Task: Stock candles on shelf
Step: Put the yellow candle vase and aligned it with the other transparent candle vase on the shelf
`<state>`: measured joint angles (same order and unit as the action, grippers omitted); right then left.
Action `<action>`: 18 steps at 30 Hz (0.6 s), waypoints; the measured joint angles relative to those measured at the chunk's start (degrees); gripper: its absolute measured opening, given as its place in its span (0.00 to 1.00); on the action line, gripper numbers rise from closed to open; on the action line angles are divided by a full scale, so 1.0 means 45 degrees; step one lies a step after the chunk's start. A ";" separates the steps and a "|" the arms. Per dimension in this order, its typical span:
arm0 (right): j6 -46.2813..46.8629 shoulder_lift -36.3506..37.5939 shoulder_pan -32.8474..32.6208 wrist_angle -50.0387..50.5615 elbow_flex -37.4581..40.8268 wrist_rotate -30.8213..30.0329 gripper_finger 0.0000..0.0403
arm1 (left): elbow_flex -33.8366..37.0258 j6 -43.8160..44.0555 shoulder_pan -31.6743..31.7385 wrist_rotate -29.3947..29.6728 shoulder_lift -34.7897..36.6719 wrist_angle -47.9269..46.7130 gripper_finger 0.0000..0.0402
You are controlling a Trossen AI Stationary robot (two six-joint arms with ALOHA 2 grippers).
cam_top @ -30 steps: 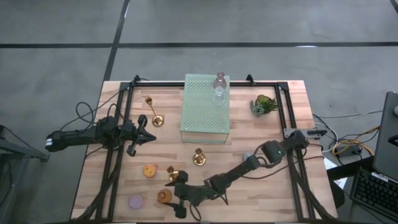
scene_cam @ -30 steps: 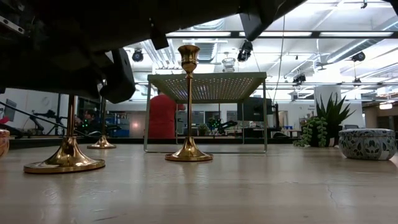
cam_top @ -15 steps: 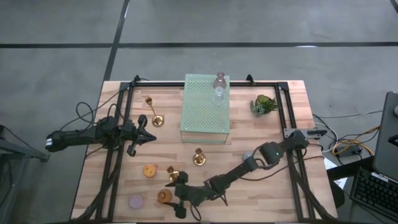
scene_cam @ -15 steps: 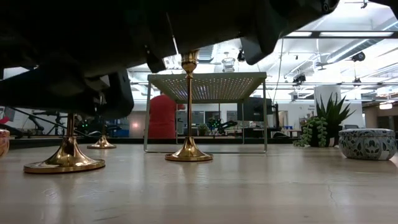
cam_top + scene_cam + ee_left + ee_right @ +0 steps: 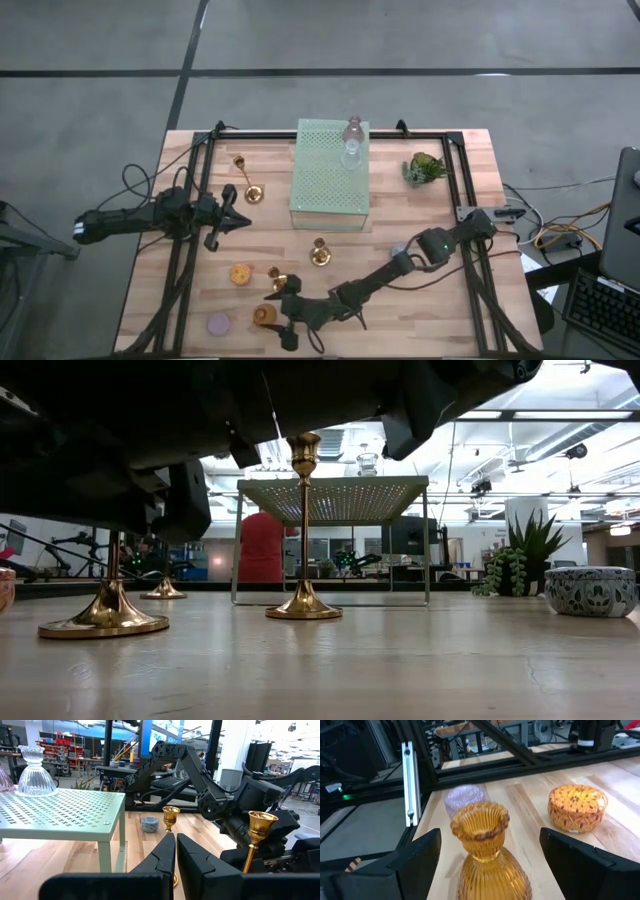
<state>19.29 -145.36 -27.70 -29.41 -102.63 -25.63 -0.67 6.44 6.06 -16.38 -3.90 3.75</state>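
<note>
Grey floor (image 5: 100,60) surrounds the table; ceiling strip lights (image 5: 560,412), perhaps workshop benches behind.

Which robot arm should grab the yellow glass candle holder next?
The right one. Its tool is open with a finger on each side of the amber candle holder, near the table's front edge. The left tool is shut and sits far away on the table's left side.

The desk (image 5: 440,300) is seen to be pale planked wood with a smooth, faintly shiny finish. The shelf (image 5: 330,175) is made of perforated mint-green painted metal, matt. Ribbed amber glass is shown in the candle holder (image 5: 487,852), glossy. Polished brass is seen on the candlestick (image 5: 303,530). A clear cut-glass holder (image 5: 33,772) is set on the shelf.
</note>
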 joint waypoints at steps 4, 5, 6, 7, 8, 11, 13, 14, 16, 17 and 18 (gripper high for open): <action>0.0118 0.0000 0.0024 -0.0002 0.0000 -0.0070 0.81 | 0.0003 0.0000 0.0000 -0.0004 0.0000 0.0003 0.05; 0.0119 0.0000 0.0024 -0.0012 0.0000 -0.0072 0.81 | 0.0000 0.0000 0.0000 -0.0004 0.0000 0.0000 0.05; 0.0121 0.0000 0.0024 -0.0015 -0.0002 -0.0072 0.81 | 0.0002 0.0000 -0.0003 -0.0003 0.0000 0.0000 0.05; 0.0128 0.0000 0.0024 -0.0010 0.0000 -0.0073 0.81 | 0.0001 0.0000 0.0000 0.0000 0.0000 0.0004 0.05; 0.0146 0.0000 0.0024 -0.0015 -0.0005 -0.0081 0.81 | 0.0000 0.0000 -0.0004 -0.0004 0.0000 0.0000 0.05; 0.0152 -0.0011 0.0024 0.0013 0.0000 -0.0083 0.81 | 0.0000 0.0000 -0.0003 -0.0003 0.0003 0.0001 0.05; 0.0151 -0.0224 0.0024 -0.0182 -0.0086 -0.0119 0.81 | 0.0000 0.0000 0.0000 0.0000 0.0005 0.0008 0.05; 0.0147 -0.0370 0.0035 -0.0126 -0.0176 -0.0118 0.81 | 0.0004 0.0000 -0.0002 -0.0004 0.0003 0.0010 0.05; 0.0159 -0.0767 0.0052 -0.0058 -0.0535 0.0014 0.81 | 0.0002 0.0000 -0.0001 -0.0001 0.0000 -0.0008 0.05; 0.0107 -0.0938 0.0049 0.0050 -0.0750 0.0040 0.81 | 0.0000 0.0000 -0.0004 -0.0004 0.0000 -0.0015 0.05; 0.0038 -0.1050 0.0049 0.0287 -0.1033 0.0075 0.81 | 0.0000 0.0000 -0.0004 -0.0004 0.0000 -0.0015 0.05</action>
<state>19.46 -150.08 -27.49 -28.12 -107.28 -25.30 -0.67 6.44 6.04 -16.40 -3.90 3.68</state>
